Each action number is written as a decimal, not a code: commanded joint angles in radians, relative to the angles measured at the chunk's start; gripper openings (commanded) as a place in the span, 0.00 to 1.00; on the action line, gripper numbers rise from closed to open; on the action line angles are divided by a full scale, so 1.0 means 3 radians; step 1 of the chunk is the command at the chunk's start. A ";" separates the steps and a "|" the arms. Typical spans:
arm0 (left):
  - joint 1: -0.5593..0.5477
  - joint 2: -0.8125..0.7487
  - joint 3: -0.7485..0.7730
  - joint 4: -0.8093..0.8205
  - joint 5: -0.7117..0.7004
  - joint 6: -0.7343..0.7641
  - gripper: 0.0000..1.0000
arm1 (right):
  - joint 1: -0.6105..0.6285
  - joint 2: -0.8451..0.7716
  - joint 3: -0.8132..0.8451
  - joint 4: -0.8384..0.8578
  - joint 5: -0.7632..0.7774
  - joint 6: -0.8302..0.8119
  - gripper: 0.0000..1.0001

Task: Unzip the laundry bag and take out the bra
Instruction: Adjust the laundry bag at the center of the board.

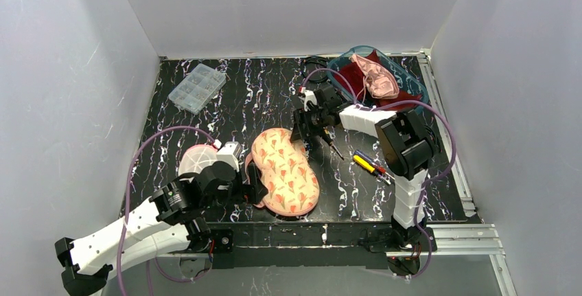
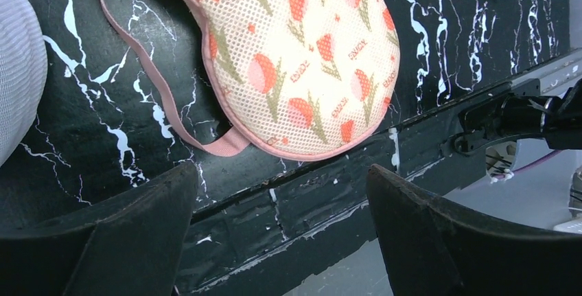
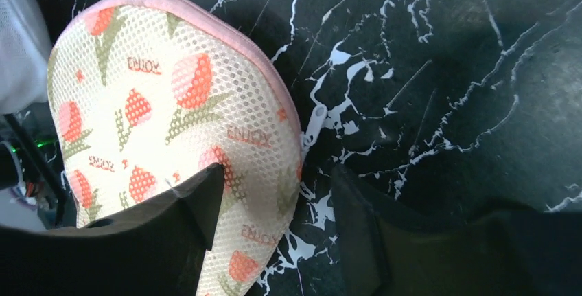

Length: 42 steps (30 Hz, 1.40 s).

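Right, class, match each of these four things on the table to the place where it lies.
Things:
1 floral laundry bag
2 clear compartment box
3 yellow-handled screwdriver
4 teal basket

Places:
A far left
B near edge, in the middle
C far right corner
D just right of the floral laundry bag

Pairs: 1-B, 2-A, 3-D, 4-C

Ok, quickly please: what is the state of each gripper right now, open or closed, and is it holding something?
Left gripper: open, holding nothing.
Right gripper: open, holding nothing, above the edge of the laundry bag.
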 commanded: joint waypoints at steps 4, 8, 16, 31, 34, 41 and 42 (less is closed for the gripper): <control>-0.0007 0.0002 0.0011 -0.0242 -0.0040 0.0022 0.91 | -0.0015 0.0040 -0.0209 0.0227 -0.0394 0.0178 0.37; -0.0008 -0.0011 0.0003 -0.0235 -0.0063 0.0008 0.91 | -0.0022 -0.0286 -0.0576 0.0500 -0.0395 0.0423 0.14; -0.0007 0.0162 -0.0041 -0.0016 -0.0028 -0.0022 0.91 | -0.0055 -0.1377 -0.1655 0.1035 0.0199 0.1300 0.01; -0.0007 0.0817 0.0263 0.0429 -0.0388 -0.0286 0.88 | 0.0876 -0.3370 -0.3446 0.2017 0.3321 0.3664 0.01; -0.0007 0.0914 0.0343 0.0444 -0.0412 -0.0335 0.88 | 0.0958 -0.3416 -0.3350 0.1677 0.3629 0.3984 0.01; -0.0012 0.0893 0.0131 0.0487 -0.0333 -0.0565 0.88 | 0.1199 -0.3121 -0.3269 0.1527 0.3949 0.4319 0.01; -0.0013 0.0885 0.0094 0.0487 -0.0287 -0.0598 0.88 | 0.1250 -0.3066 -0.3240 0.1472 0.3959 0.4305 0.01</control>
